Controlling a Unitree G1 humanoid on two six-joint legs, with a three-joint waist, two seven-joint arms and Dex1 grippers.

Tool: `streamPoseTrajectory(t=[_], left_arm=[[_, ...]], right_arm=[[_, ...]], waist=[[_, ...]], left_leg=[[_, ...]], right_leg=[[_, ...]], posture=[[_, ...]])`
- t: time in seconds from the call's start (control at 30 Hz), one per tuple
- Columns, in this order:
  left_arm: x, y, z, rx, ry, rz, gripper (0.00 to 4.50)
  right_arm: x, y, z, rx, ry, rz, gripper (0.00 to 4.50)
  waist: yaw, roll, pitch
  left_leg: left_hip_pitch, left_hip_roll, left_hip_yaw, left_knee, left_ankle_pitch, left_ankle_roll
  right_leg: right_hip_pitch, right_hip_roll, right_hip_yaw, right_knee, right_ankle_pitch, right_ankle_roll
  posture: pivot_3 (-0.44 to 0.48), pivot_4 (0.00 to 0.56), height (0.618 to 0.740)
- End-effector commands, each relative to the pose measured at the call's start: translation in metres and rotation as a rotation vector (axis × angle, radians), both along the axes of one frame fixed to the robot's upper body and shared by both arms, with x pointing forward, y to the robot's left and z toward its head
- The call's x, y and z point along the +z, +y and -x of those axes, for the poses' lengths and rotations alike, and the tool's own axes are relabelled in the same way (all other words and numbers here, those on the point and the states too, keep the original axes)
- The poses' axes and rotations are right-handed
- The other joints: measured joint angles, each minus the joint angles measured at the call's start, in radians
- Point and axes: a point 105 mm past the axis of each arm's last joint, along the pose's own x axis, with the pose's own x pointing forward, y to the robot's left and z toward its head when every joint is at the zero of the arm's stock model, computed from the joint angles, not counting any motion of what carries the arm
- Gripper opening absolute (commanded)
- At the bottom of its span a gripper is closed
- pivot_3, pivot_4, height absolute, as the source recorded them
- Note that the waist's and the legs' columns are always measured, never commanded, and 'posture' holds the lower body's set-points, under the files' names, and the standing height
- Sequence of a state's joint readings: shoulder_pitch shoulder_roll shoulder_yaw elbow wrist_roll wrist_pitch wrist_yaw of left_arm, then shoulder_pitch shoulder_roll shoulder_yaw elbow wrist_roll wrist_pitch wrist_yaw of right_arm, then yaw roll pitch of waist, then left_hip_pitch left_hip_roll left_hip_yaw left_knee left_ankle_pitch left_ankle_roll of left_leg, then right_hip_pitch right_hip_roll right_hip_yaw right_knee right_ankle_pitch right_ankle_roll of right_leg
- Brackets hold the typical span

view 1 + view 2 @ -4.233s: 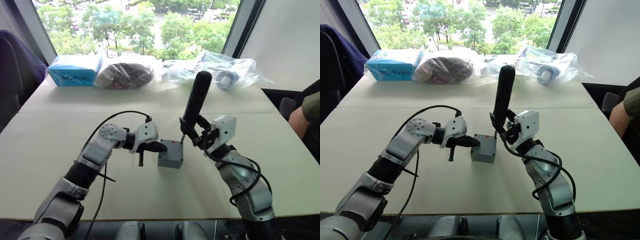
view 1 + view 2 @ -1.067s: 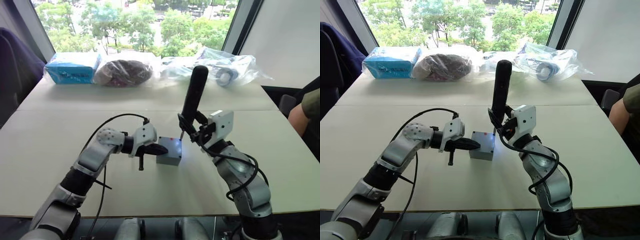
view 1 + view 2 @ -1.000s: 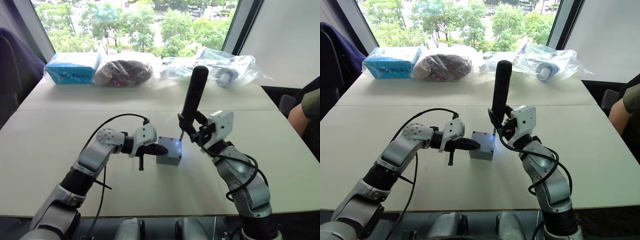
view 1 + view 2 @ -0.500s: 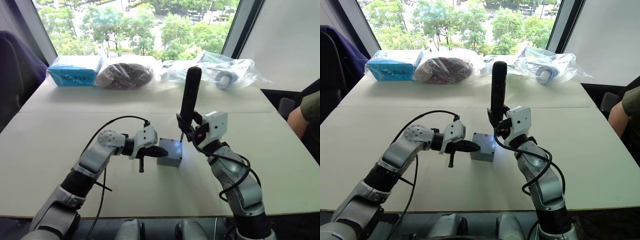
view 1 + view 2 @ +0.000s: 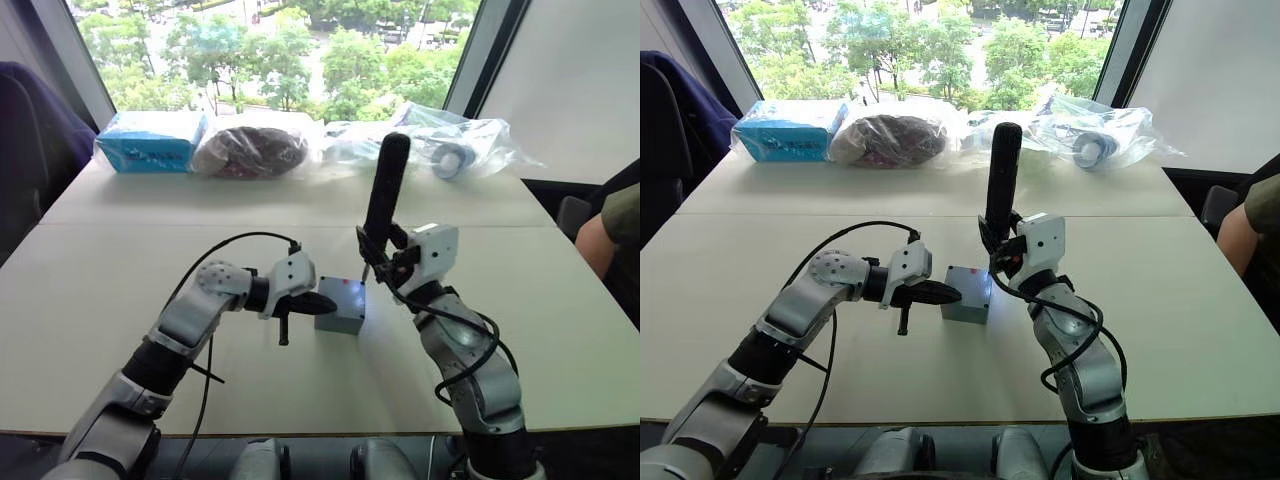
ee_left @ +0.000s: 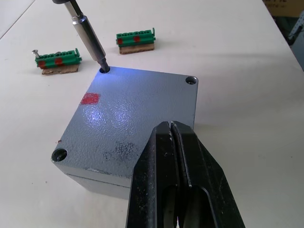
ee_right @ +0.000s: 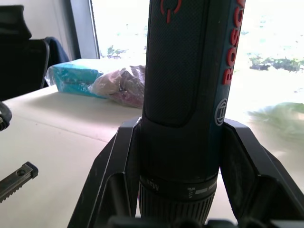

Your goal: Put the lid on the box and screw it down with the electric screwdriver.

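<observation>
The grey box (image 5: 334,321) stands mid-table with the flat grey lid (image 6: 128,107) seated on top of it. My left gripper (image 6: 171,126) is shut, its tips resting over the lid's edge from the left side. Held upright, the black electric screwdriver (image 5: 384,190) has my right gripper (image 5: 379,262) shut around its lower body. Its metal bit (image 6: 89,38) sits in a corner screw hole of the lid, and a bluish-white light falls on that corner. Two other corner holes show on the lid.
Two green terminal strips (image 6: 136,39) lie on the table just beyond the box. A blue carton (image 5: 149,141), a dark bagged bundle (image 5: 250,149) and clear plastic bags (image 5: 455,146) line the far edge. A person's arm (image 5: 612,232) is at the right edge.
The screwdriver's light has come on over the lid's corner since the oldest frames. The tool has leaned slightly and come back. My left gripper stays on the lid.
</observation>
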State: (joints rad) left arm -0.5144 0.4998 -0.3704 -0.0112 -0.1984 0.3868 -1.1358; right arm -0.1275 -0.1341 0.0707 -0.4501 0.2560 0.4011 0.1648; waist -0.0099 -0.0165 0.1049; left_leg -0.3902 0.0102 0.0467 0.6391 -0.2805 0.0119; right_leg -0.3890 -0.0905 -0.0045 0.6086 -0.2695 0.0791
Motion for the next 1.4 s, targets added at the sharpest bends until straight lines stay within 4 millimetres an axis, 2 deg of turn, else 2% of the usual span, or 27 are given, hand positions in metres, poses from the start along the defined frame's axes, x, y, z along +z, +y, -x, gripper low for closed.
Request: streamPoseTrajectory(t=[0.03, 0.2, 0.33, 0.5, 0.57, 0.63, 1.2, 1.3, 1.4], left_arm=[[-0.029, 0.01, 0.003, 0.033, 0.088, -0.1, 0.0], [-0.03, 0.008, 0.003, 0.026, 0.09, -0.1, 0.0], [-0.03, 0.008, 0.003, 0.026, 0.092, -0.099, 0.0], [-0.031, 0.009, 0.004, 0.031, 0.092, -0.099, 0.0], [-0.031, 0.009, 0.004, 0.033, 0.093, -0.098, 0.0], [-0.031, 0.008, 0.004, 0.033, 0.093, -0.097, 0.0], [-0.032, 0.009, 0.004, 0.031, 0.095, -0.099, 0.0], [-0.033, 0.009, 0.005, 0.03, 0.096, -0.101, 0.0], [-0.035, 0.009, 0.005, 0.028, 0.095, -0.106, 0.0]], right_arm=[[-0.075, -0.018, 0.005, -0.047, 0.285, 0.043, 1.77], [-0.084, -0.012, 0.012, 0.009, 0.273, 0.172, 1.77], [-0.096, -0.016, 0.011, -0.01, 0.317, 0.246, 1.77], [-0.088, -0.016, 0.008, -0.013, 0.284, 0.208, 1.77], [-0.075, -0.015, 0.009, 0.003, 0.24, 0.181, 1.77], [-0.071, -0.016, 0.009, 0.003, 0.225, 0.187, 1.77], [-0.073, -0.015, 0.009, 0.012, 0.235, 0.176, 1.77], [-0.06, -0.019, 0.009, 0.004, 0.186, 0.191, 1.77], [-0.027, -0.022, 0.007, 0.004, 0.089, 0.197, 1.77]], waist=[[-0.001, 0.0, 0.0], [-0.002, 0.001, -0.004], [-0.001, 0.001, -0.007], [-0.001, 0.0, -0.008], [0.0, 0.0, -0.008], [0.0, 0.0, -0.007], [0.0, 0.0, -0.007], [0.0, 0.0, -0.007], [0.001, 0.002, -0.003]], left_leg=[[0.0, 0.0, 0.0, -0.001, 0.0, 0.0], [0.001, 0.0, 0.001, -0.008, 0.0, 0.0], [0.0, 0.0, 0.001, -0.009, 0.0, 0.0], [0.001, 0.0, 0.001, -0.009, 0.0, 0.0], [0.001, 0.0, 0.001, -0.01, 0.0, 0.0], [0.0, 0.0, 0.001, -0.01, 0.0, 0.0], [0.0, 0.0, 0.001, -0.011, 0.0, 0.0], [0.0, -0.001, 0.001, -0.011, 0.0, 0.0], [-0.001, -0.001, 0.001, -0.011, 0.0, 0.0]], right_leg=[[0.0, 0.0, 0.0, -0.001, 0.0, 0.0], [0.001, 0.0, -0.001, -0.01, 0.0, -0.001], [0.002, -0.001, -0.001, -0.012, 0.0, -0.001], [0.002, -0.001, -0.001, -0.013, 0.0, -0.001], [0.002, -0.001, -0.001, -0.013, 0.0, -0.001], [0.002, -0.001, -0.001, -0.013, 0.0, -0.001], [0.001, -0.001, -0.001, -0.015, 0.0, -0.001], [0.001, -0.002, -0.001, -0.015, 0.0, -0.001], [0.001, -0.002, -0.001, -0.015, 0.0, -0.001]], posture=[[0.0, 0.15, 0.74], [0.0, 0.15, 0.74], [0.0, 0.15, 0.74], [0.0, 0.15, 0.74], [0.0, 0.15, 0.74], [0.0, 0.15, 0.74], [0.0, 0.15, 0.74], [0.0, 0.15, 0.74], [0.0, 0.15, 0.74]])
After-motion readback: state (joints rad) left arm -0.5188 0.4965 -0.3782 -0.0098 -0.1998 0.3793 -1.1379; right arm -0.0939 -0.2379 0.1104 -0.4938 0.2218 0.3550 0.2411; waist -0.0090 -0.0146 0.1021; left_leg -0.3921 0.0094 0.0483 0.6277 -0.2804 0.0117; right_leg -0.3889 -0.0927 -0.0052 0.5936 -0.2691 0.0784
